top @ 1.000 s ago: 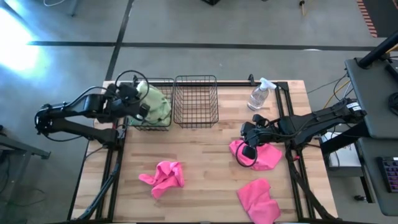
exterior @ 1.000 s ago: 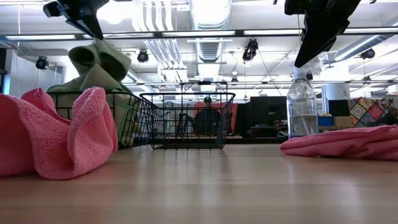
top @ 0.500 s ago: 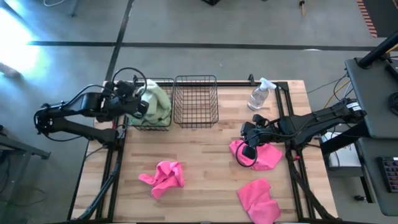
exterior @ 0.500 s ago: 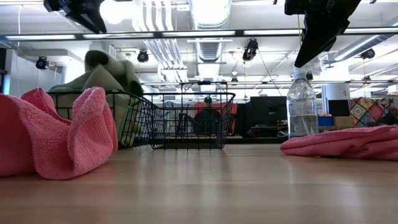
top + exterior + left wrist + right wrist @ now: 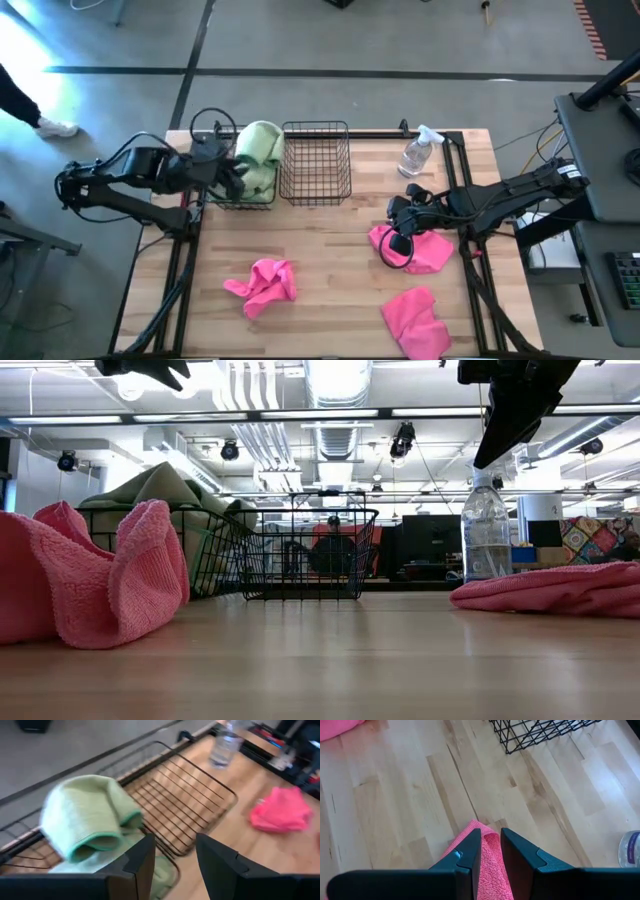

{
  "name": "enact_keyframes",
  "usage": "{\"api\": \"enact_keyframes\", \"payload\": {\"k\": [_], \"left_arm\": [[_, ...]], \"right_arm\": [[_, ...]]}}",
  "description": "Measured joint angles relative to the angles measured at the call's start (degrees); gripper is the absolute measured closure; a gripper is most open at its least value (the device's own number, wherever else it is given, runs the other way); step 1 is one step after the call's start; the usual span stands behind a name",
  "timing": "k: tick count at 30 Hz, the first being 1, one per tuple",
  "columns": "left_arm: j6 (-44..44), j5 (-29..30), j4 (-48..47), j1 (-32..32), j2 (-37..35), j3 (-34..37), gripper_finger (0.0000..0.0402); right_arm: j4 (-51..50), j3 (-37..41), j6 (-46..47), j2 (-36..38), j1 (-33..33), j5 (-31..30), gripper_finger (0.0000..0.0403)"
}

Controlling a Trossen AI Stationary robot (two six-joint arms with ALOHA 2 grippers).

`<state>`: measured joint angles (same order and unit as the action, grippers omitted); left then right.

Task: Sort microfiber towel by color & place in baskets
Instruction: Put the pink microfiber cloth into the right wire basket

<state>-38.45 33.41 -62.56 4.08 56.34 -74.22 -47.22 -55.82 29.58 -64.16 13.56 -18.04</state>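
Pink microfiber cloth (image 5: 415, 248) lies directly under the right gripper (image 5: 399, 243) near the tabletop's right edge, its fingers slightly parted with a fold rising between them — pinched or not, I can't tell. Two more pink cloths (image 5: 263, 283) lie toward the front edge. The left gripper (image 5: 232, 176) hangs spread over the black wire basket (image 5: 228, 200) at the back-left, light green towels (image 5: 259, 150) heaped inside — the twin basket (image 5: 315, 160) looks empty.

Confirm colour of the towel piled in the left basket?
Light green towel, heaped in the left basket; the left wrist view shows it best.
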Motion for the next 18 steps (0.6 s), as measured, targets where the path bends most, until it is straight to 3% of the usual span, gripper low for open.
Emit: {"api": "enact_keyframes", "payload": {"k": [6, 13, 18], "left_arm": [[-6.0, 3.4, -0.35, 9.6, 0.14, 0.0, 0.0274], [-14.83, 14.78, -3.32, 23.56, 0.25, 0.04, 0.0274], [-24.18, 22.69, -11.47, 31.66, 0.71, 0.09, 0.0274]], "right_arm": [[-0.25, 0.0, 0.0, 0.0, 0.0, 0.01, 0.0335], [-0.92, 0.0, 0.0, 0.0, 0.0, 0.04, 0.0335], [-0.92, 0.0, -0.02, 0.0, 0.0, 0.03, 0.0335]]}}
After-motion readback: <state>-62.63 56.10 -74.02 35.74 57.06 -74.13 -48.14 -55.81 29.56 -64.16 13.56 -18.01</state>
